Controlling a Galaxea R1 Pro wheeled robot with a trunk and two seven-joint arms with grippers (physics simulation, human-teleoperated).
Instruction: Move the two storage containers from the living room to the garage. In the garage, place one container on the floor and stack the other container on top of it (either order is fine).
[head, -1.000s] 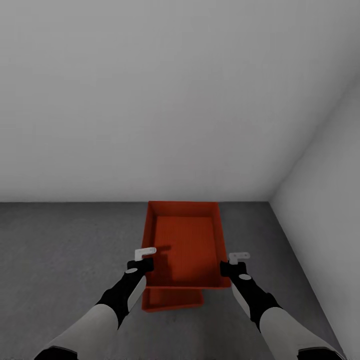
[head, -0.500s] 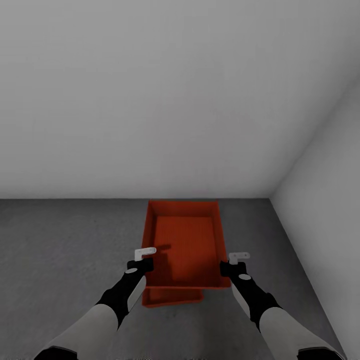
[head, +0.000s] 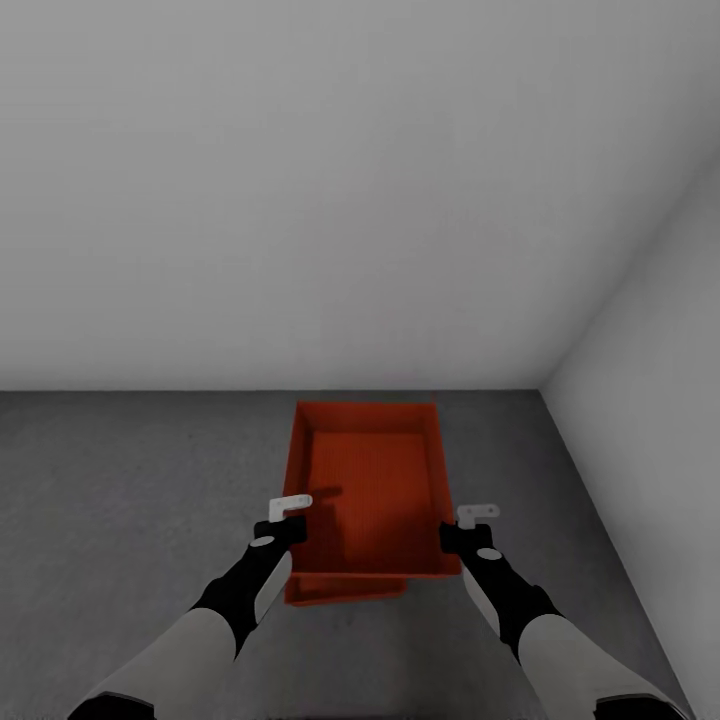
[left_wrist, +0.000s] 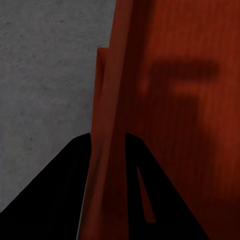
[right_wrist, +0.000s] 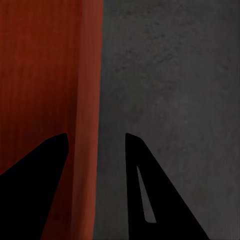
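Left hand (head: 291, 513): straddling the left wall of the upper container (head: 370, 490); in the left wrist view the wall (left_wrist: 107, 150) is passing between the two dark fingers and they are looking pressed against it, so clenched on it.
Right hand (head: 477, 522): straddling the right wall; in the right wrist view the rim (right_wrist: 87, 125) is sitting between the fingers with a gap showing on one side, so whether it is gripping I cannot tell.
Upper container: being held over the lower container (head: 345, 590), long axis pointing at the back wall (head: 300, 200).
Lower container: lying on the floor (head: 120, 500) of the garage, near the corner, its near end peeking out from under the upper one, toward the left.
Risk, offset: the two bins are not lining up; releasing now is likely leaving the top one crooked or perched on a rim.
Risk, uneven release: one side letting go first is likely tipping the bin off.
Risk, fingers: likely getting trapped between nested walls on the way down.
Count: containers, two; hands, two; grey walls, two.
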